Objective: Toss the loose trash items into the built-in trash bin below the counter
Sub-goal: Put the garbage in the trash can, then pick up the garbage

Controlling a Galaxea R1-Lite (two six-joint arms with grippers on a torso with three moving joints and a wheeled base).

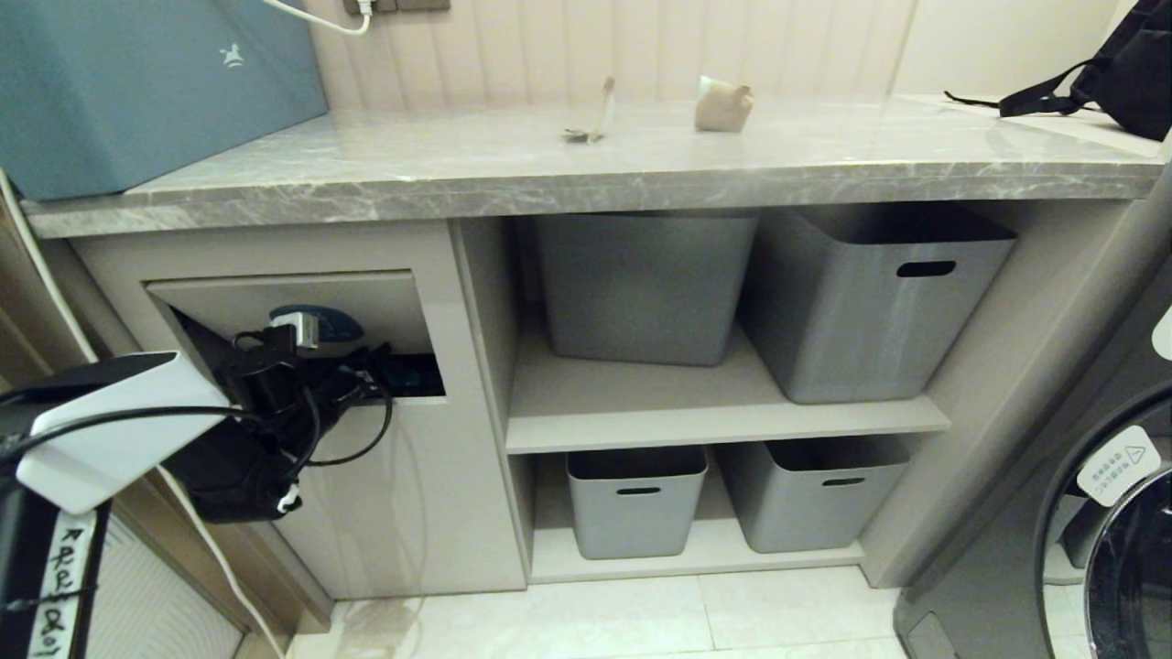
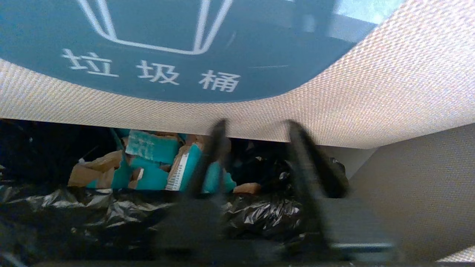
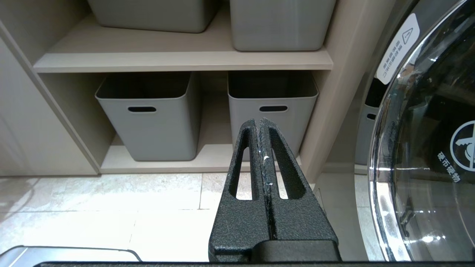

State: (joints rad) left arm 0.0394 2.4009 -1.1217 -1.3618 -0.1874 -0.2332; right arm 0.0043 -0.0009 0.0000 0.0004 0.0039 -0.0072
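— How many scraps on the marble worktop (image 1: 824, 151)?
— Two near its back edge: a thin paper strip (image 1: 600, 114), then a beige paper wad (image 1: 723, 105).
— The grippers?
— The left gripper (image 2: 256, 148), fingers parted and empty, pokes under the bin flap (image 1: 275, 297) above turquoise wrapper pieces (image 2: 156, 163). The right gripper (image 3: 261, 124) is pressed closed before four grey tubs (image 1: 641, 284).

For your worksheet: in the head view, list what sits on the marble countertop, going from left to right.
Large teal-blue box → thin paper strip → crumpled beige paper wad → black backpack.
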